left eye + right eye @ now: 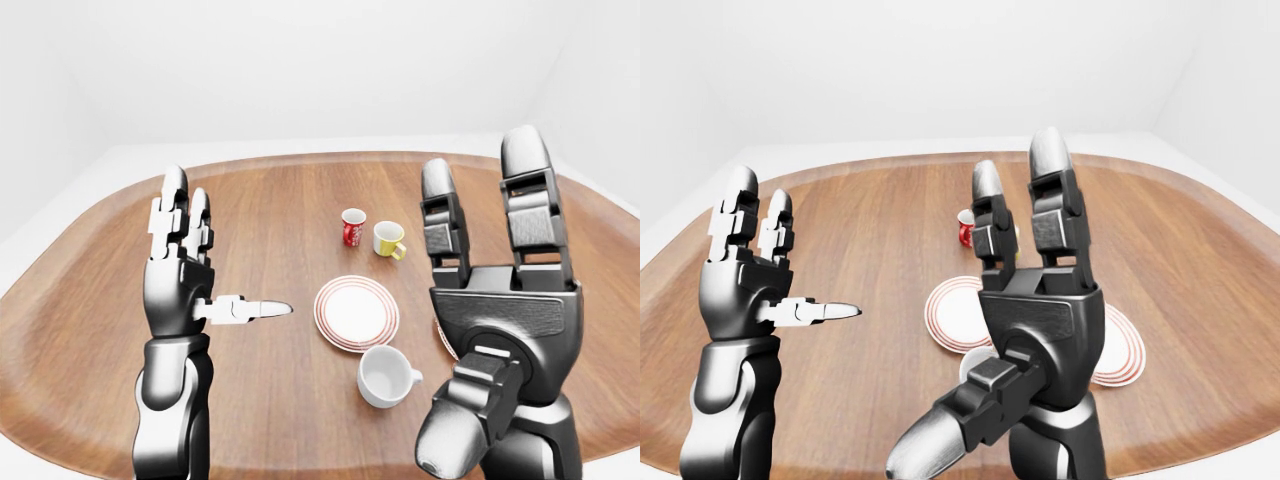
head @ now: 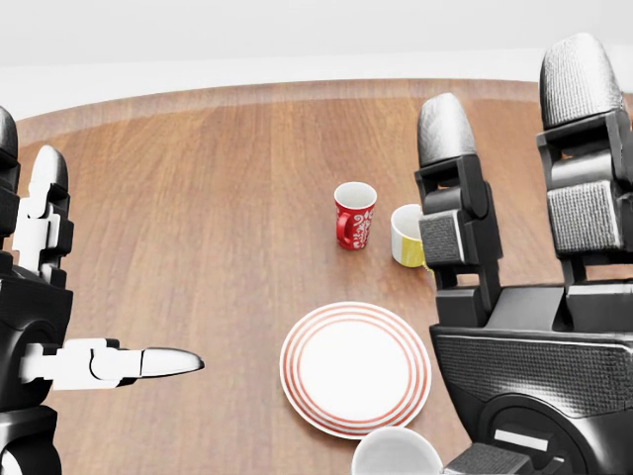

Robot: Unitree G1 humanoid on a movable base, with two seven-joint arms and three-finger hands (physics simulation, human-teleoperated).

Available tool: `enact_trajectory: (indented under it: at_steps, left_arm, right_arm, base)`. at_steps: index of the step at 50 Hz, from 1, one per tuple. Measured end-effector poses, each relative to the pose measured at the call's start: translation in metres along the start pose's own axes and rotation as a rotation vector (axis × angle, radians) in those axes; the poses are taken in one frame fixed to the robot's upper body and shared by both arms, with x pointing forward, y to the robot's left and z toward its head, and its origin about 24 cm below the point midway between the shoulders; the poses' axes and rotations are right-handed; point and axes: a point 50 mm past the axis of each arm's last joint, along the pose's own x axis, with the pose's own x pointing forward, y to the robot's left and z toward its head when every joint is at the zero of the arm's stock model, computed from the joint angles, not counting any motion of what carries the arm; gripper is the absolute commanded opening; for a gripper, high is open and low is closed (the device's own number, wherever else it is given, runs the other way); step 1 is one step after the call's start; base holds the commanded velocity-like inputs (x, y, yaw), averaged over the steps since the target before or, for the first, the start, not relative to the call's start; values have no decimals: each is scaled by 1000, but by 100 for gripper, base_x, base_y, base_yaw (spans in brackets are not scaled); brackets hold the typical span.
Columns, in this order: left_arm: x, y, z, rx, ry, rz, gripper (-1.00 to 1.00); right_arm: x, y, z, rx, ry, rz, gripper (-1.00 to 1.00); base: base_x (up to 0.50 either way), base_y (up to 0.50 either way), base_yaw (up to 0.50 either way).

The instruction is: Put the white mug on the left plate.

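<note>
While the white mug [image 1: 386, 376] rests on the wooden table [image 1: 260, 210] just below the lower right rim of the left plate [image 1: 356, 313] in the left-eye view, with its handle turned to the right, nothing is held by either robot hand. A second striped plate [image 1: 1120, 350] is seen mostly hidden behind the right robot hand [image 1: 500, 300], whose fingers are spread upward and released, raised well above the table. The left robot hand [image 1: 180, 270] is likewise held open at the left, its thumb pointed toward the plates. Farther up the view, a red mug [image 1: 353, 227] and a yellow mug [image 1: 389, 239] are set side by side, apart from the plates. The reach is judged not yet begun. The next move is judged to call for the right robot hand to be lowered beside the white mug and closed round its body before it is lifted onto the plate just beside it
</note>
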Motion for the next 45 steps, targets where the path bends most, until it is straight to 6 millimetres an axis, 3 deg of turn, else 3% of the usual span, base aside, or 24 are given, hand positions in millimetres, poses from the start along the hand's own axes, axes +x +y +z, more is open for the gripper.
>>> enact_trajectory:
  at_steps: [24,45]
  left_arm:
    - [0,0,0,1,1,-2,100]
    - [0,0,1,0,-5,-3,100]
  right_arm:
    - [-31,9,-37,-410,266,243,100]
    - [-31,10,-42,-671,288,394,100]
  base:
    - [0,0,0]
    - [0,0,0]
